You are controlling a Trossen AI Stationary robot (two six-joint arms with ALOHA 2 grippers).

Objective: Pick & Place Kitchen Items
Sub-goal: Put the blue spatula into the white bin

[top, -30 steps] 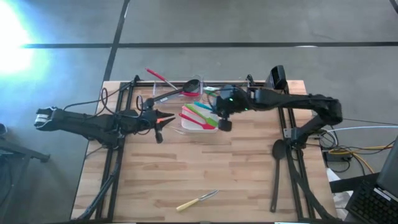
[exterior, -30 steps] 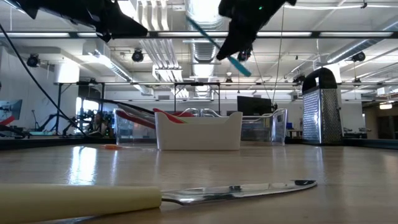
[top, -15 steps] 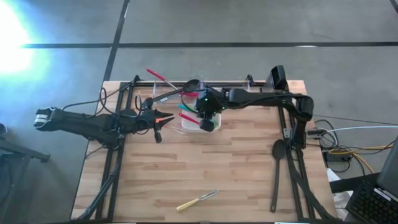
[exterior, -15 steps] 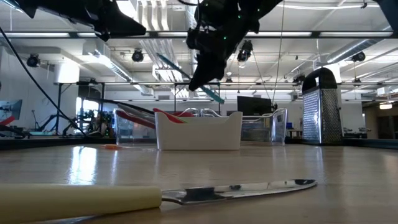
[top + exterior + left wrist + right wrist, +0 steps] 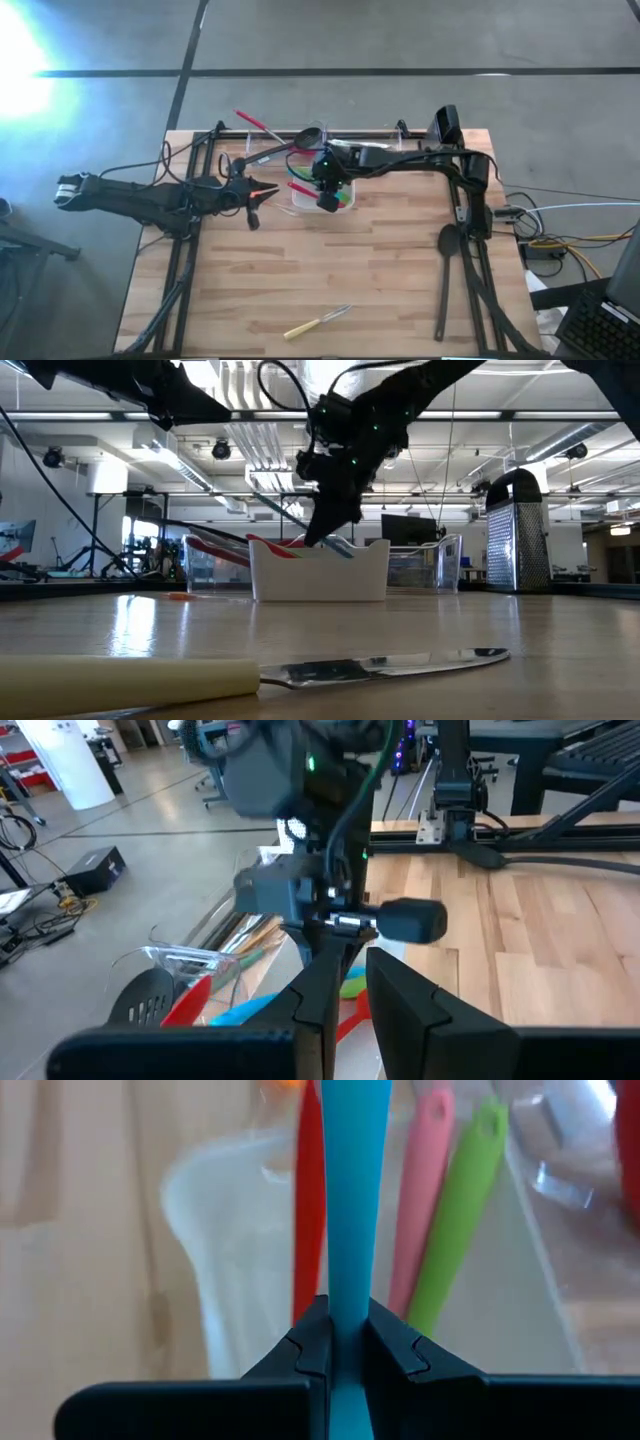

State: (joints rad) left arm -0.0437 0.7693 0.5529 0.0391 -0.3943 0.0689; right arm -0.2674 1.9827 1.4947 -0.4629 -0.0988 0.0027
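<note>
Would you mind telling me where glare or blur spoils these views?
High view: strong glare whitens the floor's left edge. Low view: the knife nearest the lens is soft, and ceiling lights shine on the table. Right wrist view: the dish behind the blue utensil is blurred.

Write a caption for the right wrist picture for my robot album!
Right gripper pinches a blue utensil over the white dish, where red, pink and green utensils lie.

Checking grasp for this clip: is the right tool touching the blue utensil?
Touching. The right wrist view shows the right tool with both fingers pressed against the blue utensil, no gap either side, above the white dish.
</note>
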